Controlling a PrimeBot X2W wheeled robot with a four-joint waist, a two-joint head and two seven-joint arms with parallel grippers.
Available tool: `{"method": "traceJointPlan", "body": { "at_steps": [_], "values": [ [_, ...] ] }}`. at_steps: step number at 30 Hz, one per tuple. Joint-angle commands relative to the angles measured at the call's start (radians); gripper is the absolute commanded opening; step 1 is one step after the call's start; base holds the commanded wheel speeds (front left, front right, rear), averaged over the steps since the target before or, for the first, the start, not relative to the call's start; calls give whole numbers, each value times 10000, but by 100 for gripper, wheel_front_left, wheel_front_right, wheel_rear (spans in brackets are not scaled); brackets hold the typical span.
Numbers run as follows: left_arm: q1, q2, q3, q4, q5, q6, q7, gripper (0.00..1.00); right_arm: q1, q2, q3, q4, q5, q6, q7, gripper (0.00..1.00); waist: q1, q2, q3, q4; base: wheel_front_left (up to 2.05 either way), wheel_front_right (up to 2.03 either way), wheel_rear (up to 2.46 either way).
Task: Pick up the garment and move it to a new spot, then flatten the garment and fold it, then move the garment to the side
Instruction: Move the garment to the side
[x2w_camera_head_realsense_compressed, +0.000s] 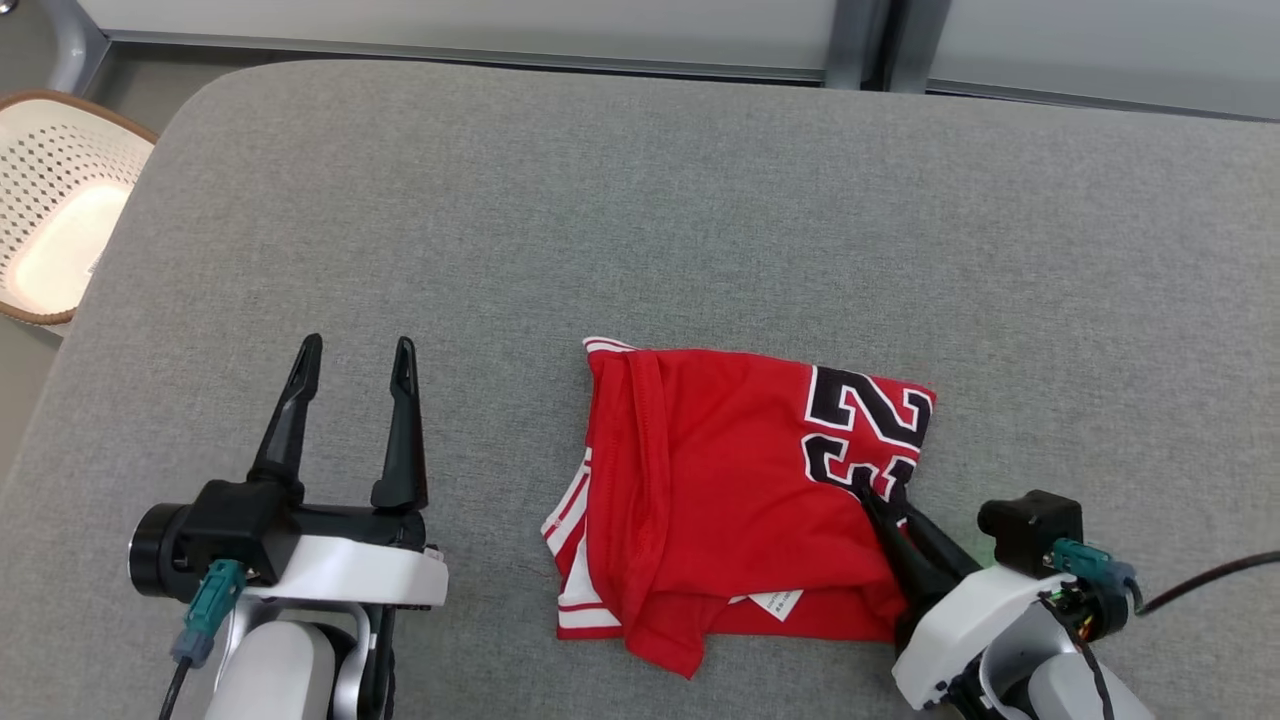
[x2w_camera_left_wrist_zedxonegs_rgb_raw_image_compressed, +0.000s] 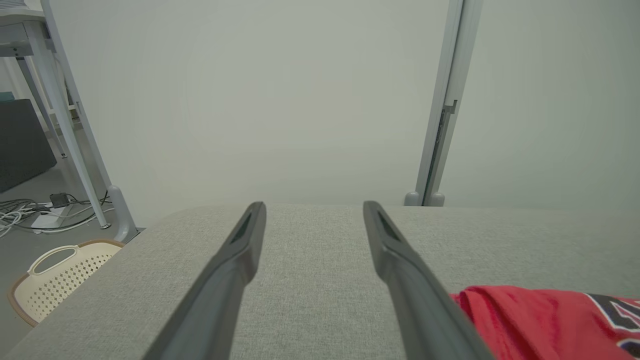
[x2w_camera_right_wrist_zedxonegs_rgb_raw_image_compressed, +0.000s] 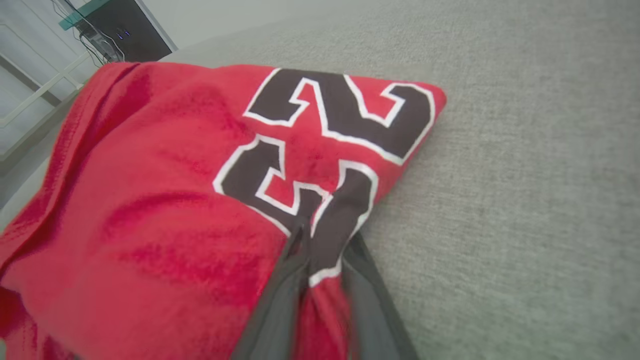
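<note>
Garment: the red garment (x2w_camera_head_realsense_compressed: 720, 470) lies folded into a compact bundle on the grey table (x2w_camera_head_realsense_compressed: 640, 200), at about 5 o'clock from the middle of the head view, with its number print (x2w_camera_head_realsense_compressed: 868, 425) at its 2 o'clock corner.
Right gripper: my right gripper (x2w_camera_head_realsense_compressed: 885, 495) is clamped on the garment's 4 o'clock edge, just below the number print, with a ridge of red cloth pinched between my fingers.
Left gripper: my left gripper (x2w_camera_head_realsense_compressed: 358, 355) is at 8 o'clock, fingers apart and empty, well apart from the garment.
Basket: a pale basket (x2w_camera_head_realsense_compressed: 60, 200) sits at 10 o'clock, off the table.
Step in hand: the folding looks done. I judge this to be the grip for moving the garment aside.
Next move: a low, steady pull. My one-point pinch may let the layers slide open, and the loose flap (x2w_camera_head_realsense_compressed: 665, 640) at 6 o'clock may trail.
</note>
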Motion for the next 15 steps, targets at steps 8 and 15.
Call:
{"method": "traceJointPlan", "body": {
  "at_steps": [8,15],
  "values": [
    [-52,190,241,-557,256,-74,-51,100,-74,-1297,114,-1603,-1575,4,-407,0,0,0,95,-1126,0,0,0],
    [130,324,227,-900,420,-148,-53,100,359,-2366,-354,-3285,-2070,4,247,0,0,0,48,-2696,0,0,0]
  ]
}}
